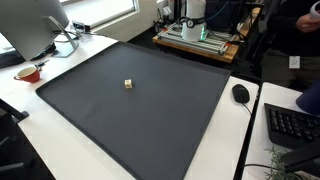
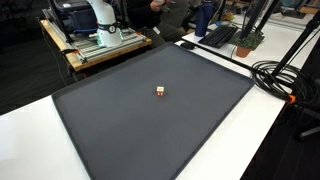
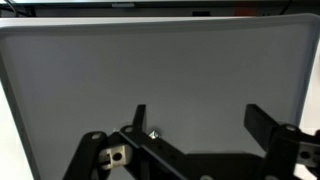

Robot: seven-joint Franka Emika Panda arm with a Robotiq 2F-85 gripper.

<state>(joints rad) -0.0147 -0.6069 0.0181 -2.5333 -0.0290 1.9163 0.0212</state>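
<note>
A small pale cube lies near the middle of a large dark grey mat, seen in both exterior views on the mat. In the wrist view my gripper is open and empty, high above the mat. The cube shows as a tiny light speck just inside the left finger, far below it. The gripper itself is out of frame in both exterior views.
The robot's white base stands on a wooden stand behind the mat. A monitor, a red cup, a mouse, a keyboard and black cables lie on the white table around the mat.
</note>
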